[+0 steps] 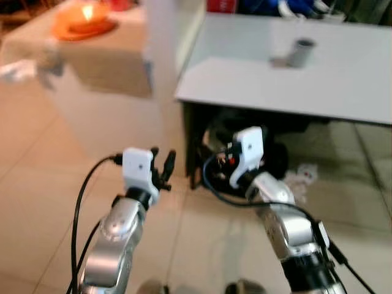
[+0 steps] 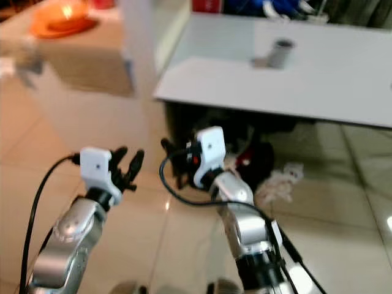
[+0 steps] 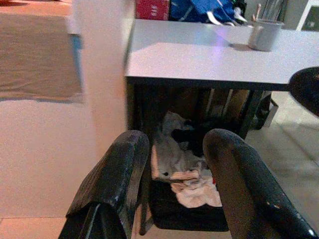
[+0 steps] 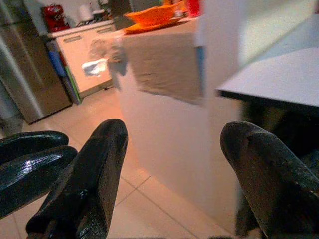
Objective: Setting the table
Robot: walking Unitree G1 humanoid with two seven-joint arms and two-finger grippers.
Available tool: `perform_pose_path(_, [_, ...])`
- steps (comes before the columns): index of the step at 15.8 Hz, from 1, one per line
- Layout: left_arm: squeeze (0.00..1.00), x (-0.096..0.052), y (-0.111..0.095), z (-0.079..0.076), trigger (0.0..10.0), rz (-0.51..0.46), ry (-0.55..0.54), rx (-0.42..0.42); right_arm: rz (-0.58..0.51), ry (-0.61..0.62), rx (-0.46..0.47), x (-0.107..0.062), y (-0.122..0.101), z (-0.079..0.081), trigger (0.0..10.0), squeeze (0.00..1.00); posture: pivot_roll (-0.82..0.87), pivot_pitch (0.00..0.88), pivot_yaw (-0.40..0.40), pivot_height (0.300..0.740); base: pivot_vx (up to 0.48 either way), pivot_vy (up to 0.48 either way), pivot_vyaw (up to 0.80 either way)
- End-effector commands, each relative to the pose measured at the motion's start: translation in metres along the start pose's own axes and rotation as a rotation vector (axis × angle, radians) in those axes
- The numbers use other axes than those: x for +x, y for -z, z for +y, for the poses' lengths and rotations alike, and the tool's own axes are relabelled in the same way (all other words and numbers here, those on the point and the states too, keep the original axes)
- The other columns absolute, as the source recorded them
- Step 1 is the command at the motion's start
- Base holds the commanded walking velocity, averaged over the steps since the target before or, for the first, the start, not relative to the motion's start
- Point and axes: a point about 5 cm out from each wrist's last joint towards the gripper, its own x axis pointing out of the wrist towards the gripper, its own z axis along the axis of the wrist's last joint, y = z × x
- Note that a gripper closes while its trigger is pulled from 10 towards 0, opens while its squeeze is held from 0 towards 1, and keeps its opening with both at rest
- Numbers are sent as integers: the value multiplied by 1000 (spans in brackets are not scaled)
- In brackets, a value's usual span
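A white table [image 1: 275, 86] stands ahead with a grey cup [image 1: 301, 52] on it, and utensils stick out of the cup [image 3: 265, 35] in the left wrist view. To the left, an orange bowl on an orange plate [image 1: 86, 24] rests on a counter draped with a tan cloth [image 1: 104, 58]. My left gripper [image 3: 174, 184] is open and empty, held low in front of the table's near left corner. My right gripper [image 4: 172, 174] is open and empty, beside the left one and pointing toward the counter.
Under the table is a dark bin with crumpled cloths [image 3: 184, 174] and cables. White scraps [image 1: 303, 174] lie on the tiled floor. A red box [image 3: 152, 9] and a blue bag [image 3: 199, 10] stand behind the table. A fridge [image 4: 20, 74] stands far left.
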Motion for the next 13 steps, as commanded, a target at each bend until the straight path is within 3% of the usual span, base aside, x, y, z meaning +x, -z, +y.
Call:
perform_pose_path(1, [0,-4,2,5,10000,11,-16,10,-6,-14,-14,2,-3,5,10000,0,-72,114,5,740,0,480,0])
perform_pose_path(4, [0,-5,2,5,10000,-1,-26,2,6,3,-13,2,-2,0,10000,0,-67,117,-2,740,0,480,533])
perform_pose_path(6, [0,-9,-5,7,10000,-62,-46,-13,-1,19,-1,2,-2,-3,10000,0,-62,118,-6,740,0,0,800])
perform_pose_path(7, [0,-9,-3,9,10000,-39,-62,8,-7,36,16,3,-3,-4,10000,0,-63,118,-6,740,0,0,788])
perform_pose_path(8, [0,-11,-4,12,10000,-48,-71,20,-28,16,14,2,-6,-3,10000,0,-62,117,-8,740,307,0,0])
perform_pose_path(9, [0,-11,-6,13,10000,-55,-70,21,-5,34,-71,3,-5,-6,10000,0,-59,116,-9,740,480,0,731])
perform_pose_path(12, [0,-11,-8,12,10000,-65,-58,23,46,54,-49,6,-1,-10,10000,0,-55,117,-7,740,480,0,235])
perform_pose_path(13, [0,-11,-9,11,10000,-66,-53,25,11,24,-72,5,-4,-6,10000,0,-56,119,-2,740,480,0,800])
